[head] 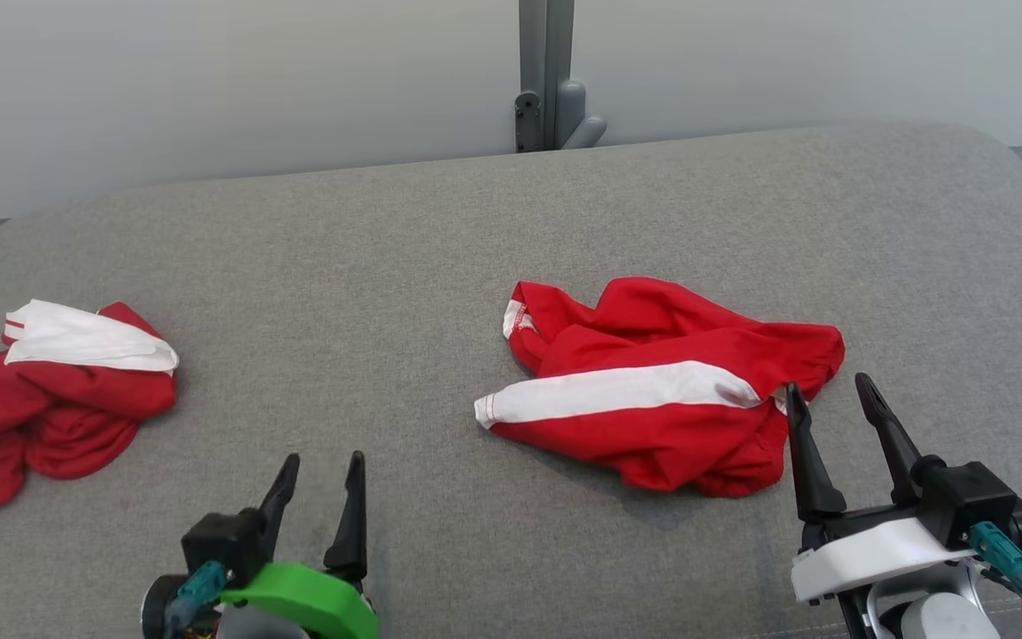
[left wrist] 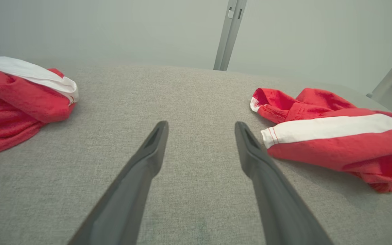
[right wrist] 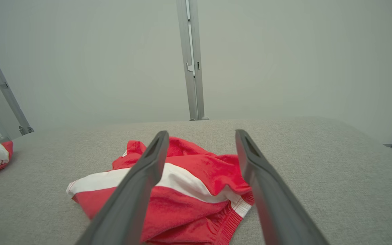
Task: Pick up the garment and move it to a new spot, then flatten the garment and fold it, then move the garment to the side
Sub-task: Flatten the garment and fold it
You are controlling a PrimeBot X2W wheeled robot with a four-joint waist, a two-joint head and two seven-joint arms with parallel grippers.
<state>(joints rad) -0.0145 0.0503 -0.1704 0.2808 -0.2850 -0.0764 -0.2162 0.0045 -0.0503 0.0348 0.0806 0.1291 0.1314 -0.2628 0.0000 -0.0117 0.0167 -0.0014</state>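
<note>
A second red-and-white garment (head: 58, 399) lies crumpled at the table's (head: 387, 266) nine o'clock edge. The left pincer (head: 324, 459) hovers wide and empty at seven o'clock. The garment (head: 653, 417) lies bunched at three o'clock of centre. The right pincer (head: 829, 385), wide and empty, is at its five o'clock corner. The right wrist view reveals its elastic hem (right wrist: 231, 221).
</note>
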